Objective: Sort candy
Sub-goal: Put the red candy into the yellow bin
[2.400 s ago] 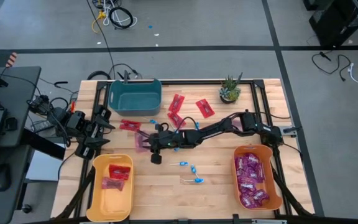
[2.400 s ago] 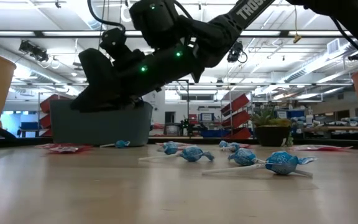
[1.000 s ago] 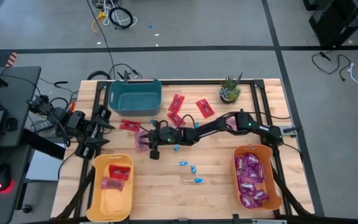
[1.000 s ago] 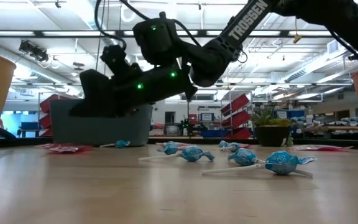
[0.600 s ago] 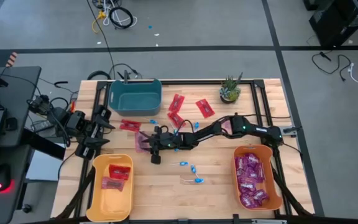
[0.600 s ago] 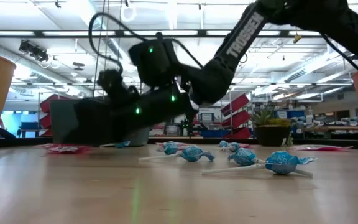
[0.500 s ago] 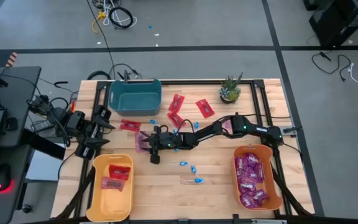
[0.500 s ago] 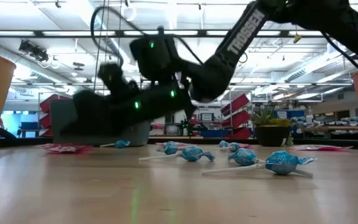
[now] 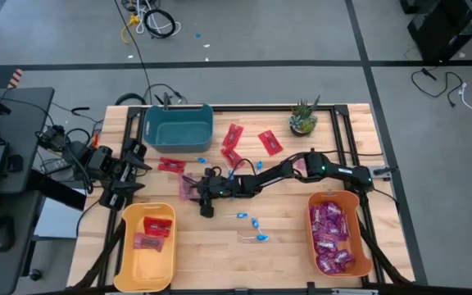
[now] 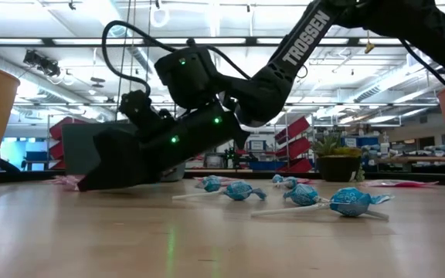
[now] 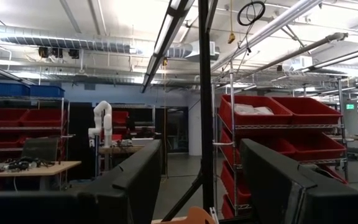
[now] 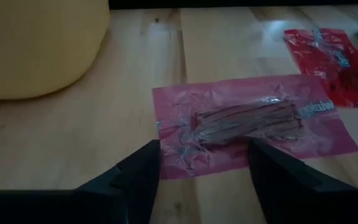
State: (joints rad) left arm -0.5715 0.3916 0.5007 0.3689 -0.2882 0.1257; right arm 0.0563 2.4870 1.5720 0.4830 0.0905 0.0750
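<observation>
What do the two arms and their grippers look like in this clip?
Both arms are dark, jointed links. The right arm carries white TROSSEN lettering, green indicator lights and looping black cables; the right gripper has two flat dark fingers. The left gripper is black, with cables trailing behind.

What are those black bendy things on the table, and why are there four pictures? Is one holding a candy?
They are two robot arms sorting candy. One picture looks down from above, one looks across the tabletop, and one comes from a camera on each arm's wrist. The right gripper reaches across the table and sits low over a pink packet. Its open fingers are at the packet's near edge, so nothing is held yet. The left gripper waits, open, at the table's left edge. Red packets and blue lollipops lie loose. The yellow bin holds red packets, the orange bin holds purple ones, and there is a teal bin and a small plant.
</observation>
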